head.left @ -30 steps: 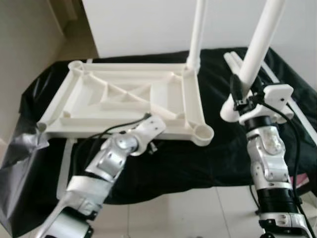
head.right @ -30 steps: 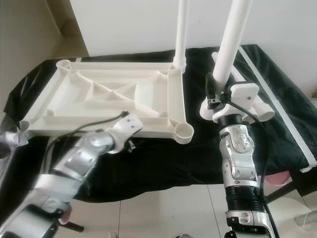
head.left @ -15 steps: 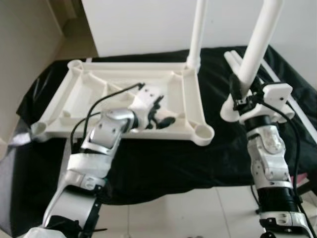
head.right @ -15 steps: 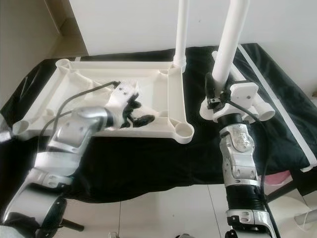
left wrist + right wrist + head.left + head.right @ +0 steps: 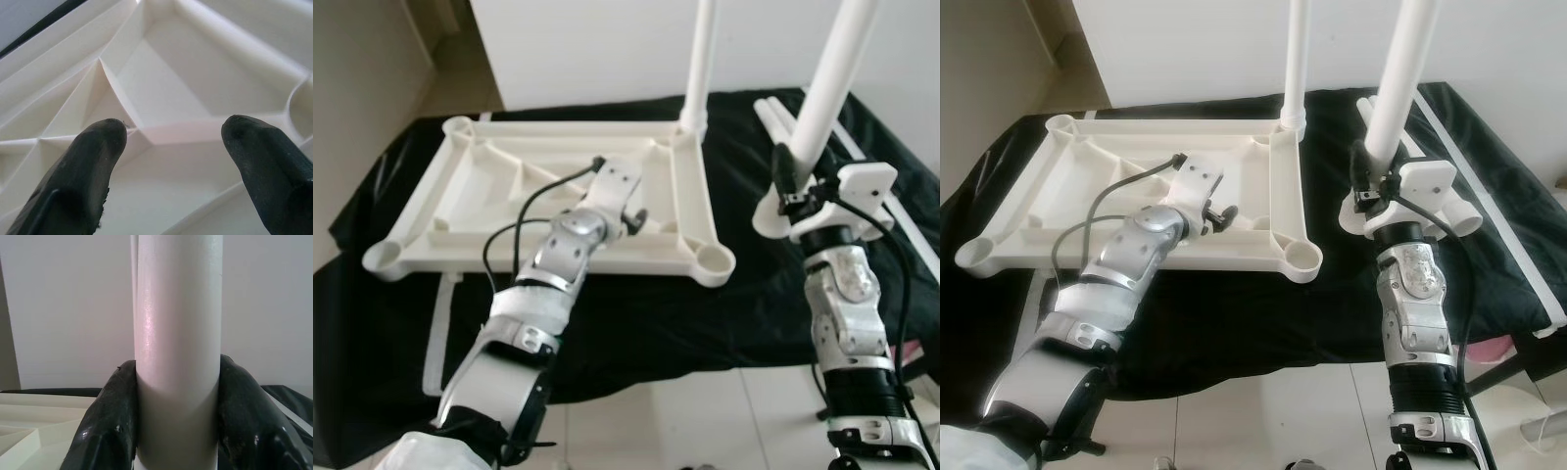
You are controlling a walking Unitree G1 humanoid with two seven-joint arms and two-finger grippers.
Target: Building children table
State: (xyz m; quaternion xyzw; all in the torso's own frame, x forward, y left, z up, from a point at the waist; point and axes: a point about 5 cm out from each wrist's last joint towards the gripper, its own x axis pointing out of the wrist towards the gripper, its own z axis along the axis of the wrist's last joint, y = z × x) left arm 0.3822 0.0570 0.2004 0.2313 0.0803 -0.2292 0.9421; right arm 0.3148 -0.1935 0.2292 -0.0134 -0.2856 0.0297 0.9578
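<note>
1. A plain room in a home, to judge by the bare white wall [image 5: 597, 49] and the pale glossy tiled floor [image 5: 1263, 411].
2. A crumpled black cloth [image 5: 646, 323] covers the low work surface, as a makeshift assembly spot.

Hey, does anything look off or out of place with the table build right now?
Nothing stands out. The tabletop lies upside down on the black cloth, one leg upright in its far right corner. The right gripper holds a second leg upright beside it; the left gripper is open over the ribs.
</note>
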